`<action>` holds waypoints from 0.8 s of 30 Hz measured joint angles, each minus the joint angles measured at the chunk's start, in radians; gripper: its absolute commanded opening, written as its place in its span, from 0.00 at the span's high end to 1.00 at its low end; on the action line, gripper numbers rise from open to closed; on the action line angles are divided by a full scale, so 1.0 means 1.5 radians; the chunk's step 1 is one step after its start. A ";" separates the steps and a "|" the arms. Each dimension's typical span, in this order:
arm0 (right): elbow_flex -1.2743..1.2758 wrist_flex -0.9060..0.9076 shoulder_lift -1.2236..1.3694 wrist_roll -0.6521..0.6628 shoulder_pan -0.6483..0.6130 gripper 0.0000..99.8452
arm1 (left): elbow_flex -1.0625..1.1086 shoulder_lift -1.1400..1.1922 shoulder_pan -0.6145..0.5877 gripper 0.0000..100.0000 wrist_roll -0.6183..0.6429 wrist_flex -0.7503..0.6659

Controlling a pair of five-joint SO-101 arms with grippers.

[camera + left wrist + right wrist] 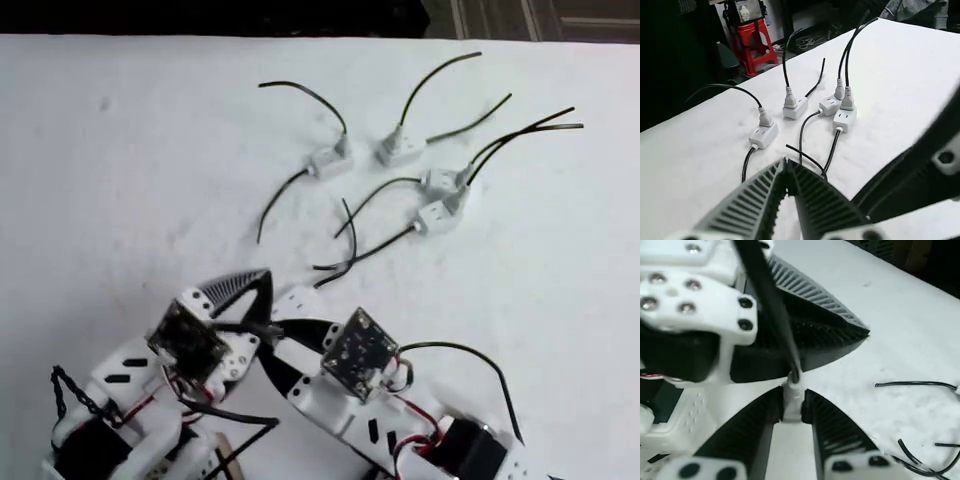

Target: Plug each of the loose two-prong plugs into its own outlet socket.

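Four white outlet sockets lie at the back of the table [120,150], each with a plug and black cable in it: one [330,160], a second [400,148], a third [440,180] and the fourth [437,215]. They also appear in the left wrist view, the nearest socket [763,135] among them. My right gripper [792,396] is shut on a small white plug [792,402] whose black cable [765,295] runs up across the left arm. In the high view this right gripper [268,332] sits just in front of my left gripper [262,276], which is shut and empty. Another white block [297,300] lies beside them.
Loose black cable ends [340,262] curl on the table between the grippers and the sockets. The two arms stand close together at the front edge. A wide bare stretch of table lies to the left. A red stool stands off the table.
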 measured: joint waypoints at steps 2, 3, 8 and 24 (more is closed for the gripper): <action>0.000 0.000 0.021 0.000 0.000 0.98 | 0.000 0.000 0.014 0.98 -0.024 0.008; 0.000 0.000 0.033 0.000 0.000 0.98 | 0.000 0.000 0.021 0.98 -0.034 0.014; 0.000 0.000 0.071 0.000 0.001 0.98 | 0.000 0.000 0.034 0.98 -0.062 0.043; 0.000 -0.093 0.320 0.000 0.161 0.98 | 0.066 0.000 -0.544 0.98 -0.064 0.044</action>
